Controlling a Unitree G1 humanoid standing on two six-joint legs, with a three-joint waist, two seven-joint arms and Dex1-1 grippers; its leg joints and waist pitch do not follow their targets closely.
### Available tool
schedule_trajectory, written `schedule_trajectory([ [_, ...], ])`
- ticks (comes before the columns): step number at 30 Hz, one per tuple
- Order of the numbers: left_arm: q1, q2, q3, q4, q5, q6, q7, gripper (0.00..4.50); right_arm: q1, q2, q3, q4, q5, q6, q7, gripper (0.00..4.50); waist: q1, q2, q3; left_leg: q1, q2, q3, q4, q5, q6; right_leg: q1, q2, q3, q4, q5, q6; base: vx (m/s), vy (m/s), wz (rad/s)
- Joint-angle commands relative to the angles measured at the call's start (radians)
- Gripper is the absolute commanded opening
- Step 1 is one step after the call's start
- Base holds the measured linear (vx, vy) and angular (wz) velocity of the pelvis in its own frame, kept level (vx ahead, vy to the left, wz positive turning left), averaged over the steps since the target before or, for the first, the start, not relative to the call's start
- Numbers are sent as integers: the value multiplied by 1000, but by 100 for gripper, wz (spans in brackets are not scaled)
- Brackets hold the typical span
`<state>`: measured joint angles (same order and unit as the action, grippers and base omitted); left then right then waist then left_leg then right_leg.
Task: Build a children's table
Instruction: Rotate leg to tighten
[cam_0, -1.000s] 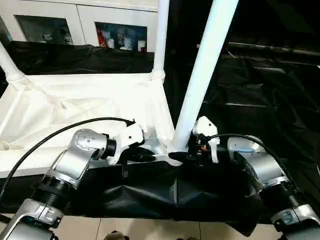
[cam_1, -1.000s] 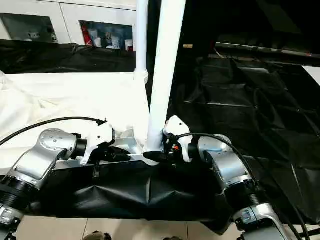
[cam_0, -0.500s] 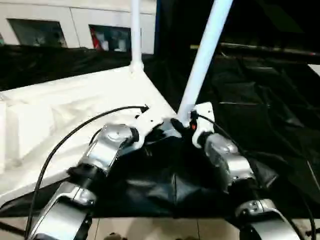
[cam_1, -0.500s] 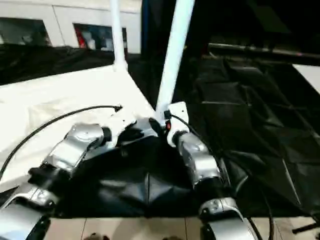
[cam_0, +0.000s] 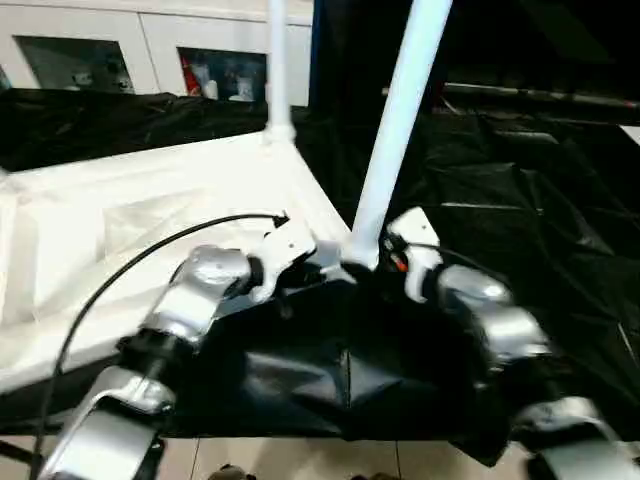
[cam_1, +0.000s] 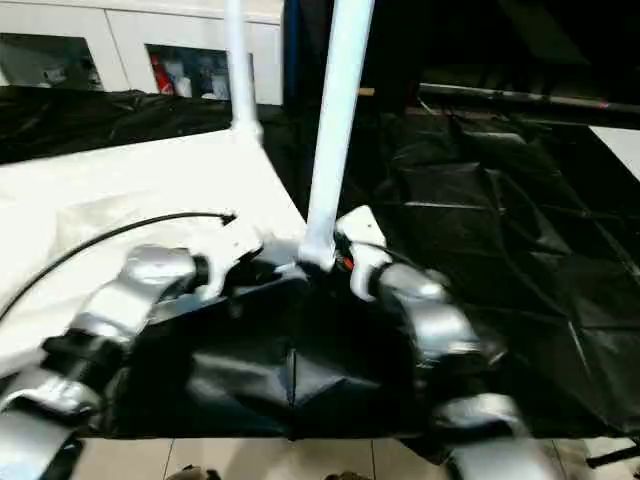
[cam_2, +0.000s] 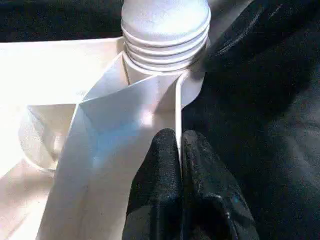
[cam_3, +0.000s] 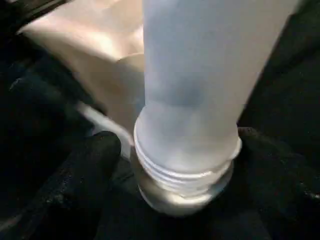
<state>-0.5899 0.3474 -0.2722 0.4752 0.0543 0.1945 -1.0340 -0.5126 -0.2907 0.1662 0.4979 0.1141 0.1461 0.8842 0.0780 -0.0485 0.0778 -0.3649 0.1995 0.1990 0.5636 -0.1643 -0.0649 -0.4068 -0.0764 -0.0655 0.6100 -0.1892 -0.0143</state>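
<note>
Nearest the robot, a black cloth (cam_0: 340, 380) draped over the front edge of the work surface, and both silver forearms reached over it toward one corner of the upturned white table top (cam_0: 120, 230).

The left gripper (cam_2: 179, 145) had its two black fingers pressed together, pinching the thin upright rim wall of the table top just beside the corner socket (cam_2: 192, 85). In the left wrist view the moulded underside showed slanting ribs that formed an open pocket beside the fingers, and nothing could be seen lying in it.

The right gripper (cam_3: 170, 155) stood spread wide, one black finger (cam_3: 90, 170) on each side of the near leg (cam_0: 395, 130), at its base. Whether the pads touched the tube could not be told. That leg sat in the near right corner socket, with several turns of its thread exposed above the socket's rim, and it rose leaning a little to the right.

Farther back, a second leg (cam_0: 276, 60) stood upright in the far right corner of the top. Black sheeting (cam_0: 530, 170) covered the surface to the right.

At the back stood a white cabinet (cam_0: 150, 45) with glass-fronted compartments; small items, one of them red, sat behind the glass, too blurred to name.
</note>
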Motion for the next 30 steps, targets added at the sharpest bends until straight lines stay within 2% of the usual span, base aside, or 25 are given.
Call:
schedule_trajectory([
  [1, 39, -2, -40, -30, -52, -21, -96, 0, -6, -4, 21, -37, 21, -9, 74, 392, 5, -5, -58, 9, 38, -17, -57, -194, 61, 45, -71, 52, -77, -214, -189, 0, 0, 0],
  [7, 81, 41, -48, -122, -115, -3, -209, 0, -18, -28, 21, -31, 38, 2, 125, 392, 12, -4, -58, 13, 40, -15, -59, -206, 48, 41, -70, 53, -74, -222, -206, 0, 0, 0],
  [8, 88, 46, -45, -134, -117, 2, -219, 0, -17, -31, 21, -33, 44, 10, 140, 392, 11, -7, -58, 12, 39, -15, -59, -203, 45, 43, -71, 53, -73, -219, -205, 0, 0, 0],
  [9, 91, 48, -44, -137, -116, 3, -220, 0, -15, -31, 21, -35, 47, 14, 144, 376, 12, -5, -58, 12, 39, -16, -59, -201, 44, 44, -71, 53, -73, -219, -204, 0, 0, 0],
  [11, 95, 52, -43, -135, -108, 1, -220, 0, -13, -27, 22, -30, 43, 11, 153, 376, 12, -6, -59, 12, 38, -15, -58, -199, 43, 44, -71, 53, -74, -222, -201, 0, 0, 0],
  [13, 98, 55, -43, -136, -105, 0, -219, 0, -9, -26, 27, -29, 36, 8, 162, 349, 12, -6, -59, 11, 38, -16, -58, -192, 44, 45, -71, 53, -73, -216, -199, 0, 0, 0],
  [17, 98, 57, -44, -141, -108, 5, -216, 0, -4, -30, 36, -34, 36, 9, 176, 329, 12, -5, -61, 11, 37, -15, -57, -179, 48, 45, -70, 52, -70, -194, -205, 0, 0, 0],
  [19, 97, 57, -45, -141, -108, 6, -215, 0, -2, -32, 40, -35, 36, 9, 178, 298, 11, -8, -60, 11, 37, -15, -56, -184, 47, 45, -70, 52, -71, -204, -204, 0, 0, 0],
  [24, 94, 53, -44, -129, -93, 2, -193, 0, 2, -24, 34, -21, 26, 0, 159, 274, 12, -6, -62, 12, 37, -15, -55, -175, 47, 45, -70, 53, -69, -195, -204, 0, 0, 0],
  [27, 84, 38, -35, -99, -69, 13, -131, 0, 1, 9, 2, 15, 25, 1, 70, 271, 11, -6, -60, 11, 36, -15, -56, -182, 43, 43, -70, 53, -72, -215, -201, 0, 0, 0],
  [28, 68, 14, -22, -64, -54, 25, -70, 0, -4, 52, -41, 58, 33, 13, -37, 270, 10, -7, -60, 12, 36, -15, -57, -188, 39, 43, -71, 52, -73, -228, -198, 0, 0, 0],
  [29, 66, 12, -21, -61, -52, 26, -65, 0, -4, 55, -44, 61, 34, 13, -45, 270, 6, -6, -58, 12, 36, -16, -59, -207, 28, 41, -72, 53, -78, -267, -191, 0, 0, 0],
  [30, 41, -22, -7, -15, -31, 37, 19, 0, -7, 100, -78, 94, 33, 22, -159, 269, 6, -3, -57, 13, 35, -19, -61, -219, 13, 41, -73, 52, -81, -302, -177, 0, 0, 0],
])
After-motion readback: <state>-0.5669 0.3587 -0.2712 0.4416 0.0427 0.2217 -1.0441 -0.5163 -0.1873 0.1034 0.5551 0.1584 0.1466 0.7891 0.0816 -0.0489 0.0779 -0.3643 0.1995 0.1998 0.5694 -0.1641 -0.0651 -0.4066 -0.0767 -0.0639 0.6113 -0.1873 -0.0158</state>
